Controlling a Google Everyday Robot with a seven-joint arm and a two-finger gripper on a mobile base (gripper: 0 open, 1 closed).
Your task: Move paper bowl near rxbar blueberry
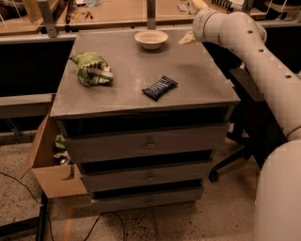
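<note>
The cream-white paper bowl (151, 39) stands upright near the back edge of the grey cabinet top (197, 75). The navy-blue rxbar blueberry (159, 88) lies flat nearer the front, right of centre, well apart from the bowl. My gripper (187, 38) is at the back right of the cabinet top, a short way to the right of the bowl and not touching it. Its pale fingertips point left toward the bowl. It holds nothing that I can see.
A crumpled green and white snack bag (91, 68) lies on the left of the top. A metal post (151, 14) stands just behind the bowl. My arm (263, 70) spans the right side. An office chair (249, 122) stands right of the cabinet, a cardboard box (47, 164) at its left.
</note>
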